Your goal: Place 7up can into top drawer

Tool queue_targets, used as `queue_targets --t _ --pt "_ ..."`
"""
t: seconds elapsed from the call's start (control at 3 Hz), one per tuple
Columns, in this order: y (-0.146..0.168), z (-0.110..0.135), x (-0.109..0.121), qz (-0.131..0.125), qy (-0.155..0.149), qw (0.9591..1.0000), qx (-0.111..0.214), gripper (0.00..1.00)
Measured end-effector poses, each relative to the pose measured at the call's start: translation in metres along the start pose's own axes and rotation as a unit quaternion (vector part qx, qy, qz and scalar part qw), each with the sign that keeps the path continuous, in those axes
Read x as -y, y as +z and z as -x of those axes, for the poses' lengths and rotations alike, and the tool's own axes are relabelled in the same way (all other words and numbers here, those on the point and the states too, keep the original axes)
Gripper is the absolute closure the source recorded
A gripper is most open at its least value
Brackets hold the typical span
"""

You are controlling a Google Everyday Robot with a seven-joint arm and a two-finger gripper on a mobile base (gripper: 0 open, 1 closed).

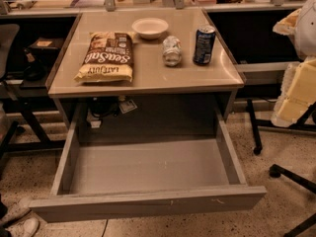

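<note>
Closest to me, the top drawer (148,167) stands pulled out with nothing inside. I judge the task barely begun: the 7up can (172,51) sits on the table (148,80) beside a dark blue can (204,45). My pincer (296,90) hangs at the right edge, well apart from it; how far open it is I cannot tell.
</note>
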State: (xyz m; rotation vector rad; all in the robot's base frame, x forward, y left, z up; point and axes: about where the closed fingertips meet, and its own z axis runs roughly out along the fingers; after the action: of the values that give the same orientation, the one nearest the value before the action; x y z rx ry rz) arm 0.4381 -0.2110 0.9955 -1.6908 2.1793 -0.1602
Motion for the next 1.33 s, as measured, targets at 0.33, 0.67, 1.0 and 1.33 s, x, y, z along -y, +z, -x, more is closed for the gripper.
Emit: queue_targets --t 0.33,0.67,1.0,1.33 --pt "0.0 0.0 0.0 0.0 0.0 1.0 0.0 0.0" --pt "0.009 0.006 0.004 0.002 0.031 0.9995 0.0 0.0" --pt "0.037 0.052 0.044 -0.002 0.061 0.9981 0.01 0.0" --pt "0.037 0.056 0.046 -0.004 0.058 0.9982 0.013 0.0"
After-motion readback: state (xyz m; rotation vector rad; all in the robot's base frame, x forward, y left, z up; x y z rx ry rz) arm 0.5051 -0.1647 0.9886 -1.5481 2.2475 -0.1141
